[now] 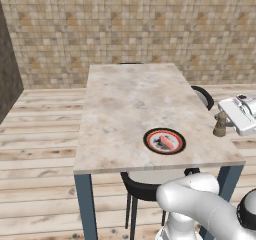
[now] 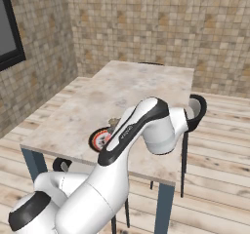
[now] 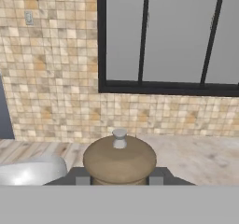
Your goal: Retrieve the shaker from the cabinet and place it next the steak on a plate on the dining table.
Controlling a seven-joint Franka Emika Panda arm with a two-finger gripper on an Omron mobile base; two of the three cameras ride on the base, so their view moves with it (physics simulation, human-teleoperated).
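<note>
Gripper (image 1: 223,123) jaws clamped on tan wooden shaker (image 1: 219,124), knob-topped, waisted. Round black-rimmed plate (image 1: 150,143) w/ orange ring holds pink oblong steak (image 1: 165,141) on beige marble-look dining table (image 1: 120,104).

steak (image 1: 165,142) on plate (image 1: 152,134) near dining table (image 1: 125,104) front edge, shaker (image 1: 219,124) right of it

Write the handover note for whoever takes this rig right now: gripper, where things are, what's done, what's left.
Gripper: shut on the shaker, fingers on either side of its body in the hand view; it is held in the air by the right edge of the dining table.
Plate: near the table's front edge, with the steak lying on it.
Done: shaker fetched and carried to the table.
Left: move it over the tabletop, set it down upright beside the plate, open the fingers, withdraw.
</note>
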